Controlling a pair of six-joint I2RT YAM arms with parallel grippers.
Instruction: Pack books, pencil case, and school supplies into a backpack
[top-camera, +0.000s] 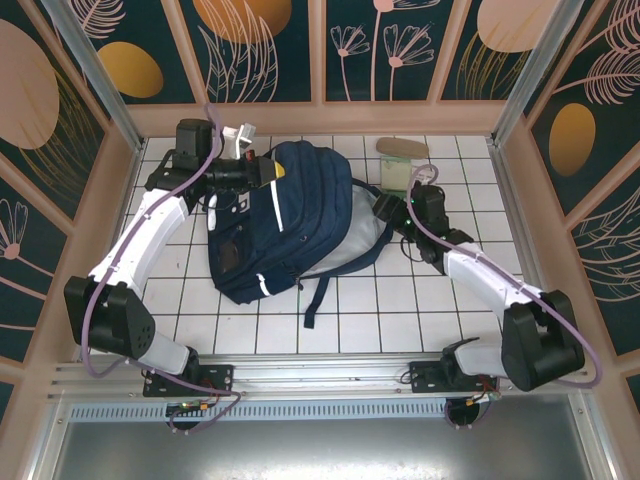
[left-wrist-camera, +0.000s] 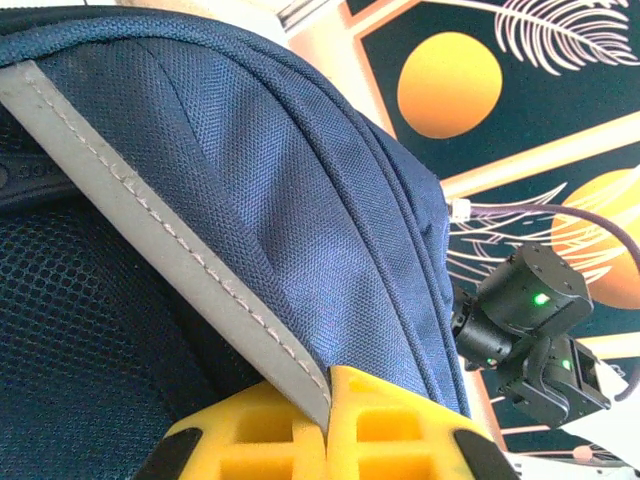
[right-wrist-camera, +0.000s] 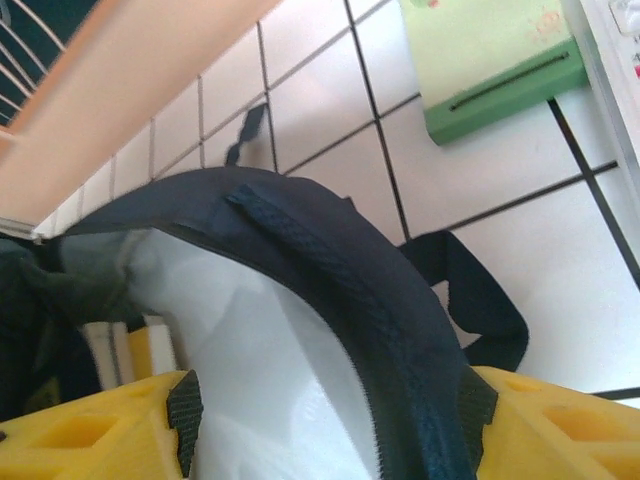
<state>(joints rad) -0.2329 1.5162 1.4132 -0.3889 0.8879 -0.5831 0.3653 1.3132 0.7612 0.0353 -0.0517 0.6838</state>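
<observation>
While clamping the backpack's far-left seam tight in the closed left hand, seat the zipped rim squarely between the right hand's pads, then draw it toward the right edge to spread the mouth. Right hand astride that rim; gripped or not, cannot tell. Backpack flat mid-tabletop; pale green pack near the far edge. Left arm stretched far, right elbow bent, wrist pointing left.

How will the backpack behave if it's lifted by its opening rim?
Probably floppy: the backpack fabric folds where the left fingers pinch its trim. Likely to droop rather than hold shape, as its rim curves limply. Its straps trail loose, so they may drag.
</observation>
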